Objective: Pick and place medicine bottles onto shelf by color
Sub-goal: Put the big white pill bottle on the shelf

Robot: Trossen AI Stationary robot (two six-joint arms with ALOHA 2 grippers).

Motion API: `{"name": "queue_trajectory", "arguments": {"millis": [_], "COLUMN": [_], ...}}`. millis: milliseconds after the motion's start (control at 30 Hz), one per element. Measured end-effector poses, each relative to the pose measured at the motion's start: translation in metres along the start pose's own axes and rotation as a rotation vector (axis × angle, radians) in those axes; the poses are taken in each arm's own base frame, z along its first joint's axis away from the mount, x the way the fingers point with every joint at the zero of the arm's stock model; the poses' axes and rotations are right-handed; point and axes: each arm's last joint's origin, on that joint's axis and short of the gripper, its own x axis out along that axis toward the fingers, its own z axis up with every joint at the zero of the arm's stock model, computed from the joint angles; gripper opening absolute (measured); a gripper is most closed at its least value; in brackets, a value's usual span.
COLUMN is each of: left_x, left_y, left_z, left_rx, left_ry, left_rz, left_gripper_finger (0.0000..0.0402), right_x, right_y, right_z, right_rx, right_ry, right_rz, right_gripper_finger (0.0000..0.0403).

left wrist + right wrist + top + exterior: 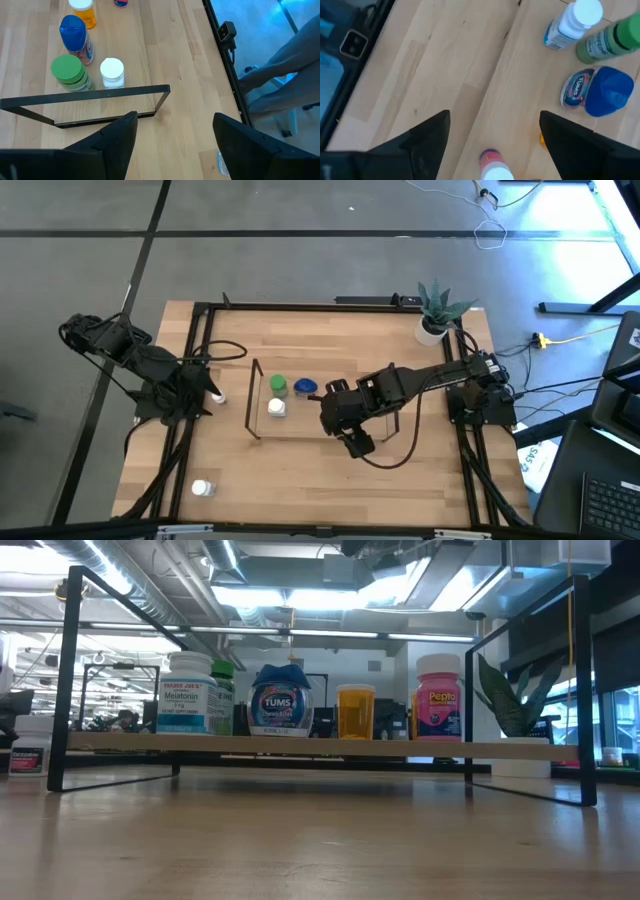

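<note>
Dark right gripper (492, 137) hangs with jaws apart and empty over the shelf (256, 395), above the pink bottle (492, 165). Left gripper (172, 137), also apart, waits beside the shelf. Best lift clear, then fetch the stray white-capped bottle (203, 488).

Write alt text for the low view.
Five medicine bottles stand in a row on the shelf: white Melatonin, a green-capped one behind it, blue Tums, orange, pink Pepto. A plant shows behind, right.

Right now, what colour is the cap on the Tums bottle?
Blue. The Tums bottle shows it best in the right wrist view.
</note>
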Motion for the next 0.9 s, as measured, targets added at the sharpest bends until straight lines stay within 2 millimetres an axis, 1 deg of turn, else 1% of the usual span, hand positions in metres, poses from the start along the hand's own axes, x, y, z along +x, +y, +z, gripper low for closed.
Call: {"name": "queue_trajectory", "arguments": {"millis": [367,567,700,900], "left_x": [0.000,0.000,0.000,0.000], "left_y": [0.000,0.002,0.004,0.003], "left_z": [0.000,0.001,0.002,0.002], "left_rx": [0.001,0.000,0.000,0.000], "left_ry": [-0.001,-0.033,-0.049,-0.045], "left_rz": [0.001,0.079,0.126,0.124], "left_gripper_finger": [0.0255,0.0255,0.0255,0.0255], "right_x": [-0.001,-0.003,-0.004,-0.004], "right_y": [-0.002,-0.003,-0.004,-0.006], "right_z": [0.016,0.024,0.027,0.026], "right_rx": [0.081,0.189,0.284,0.410], "right_ry": [-0.162,-0.252,-0.285,-0.294], "right_rz": [-0.010,-0.004,-0.040,-0.083], "right_gripper_finger": [0.0308,0.0307,0.0307,0.0307]}}
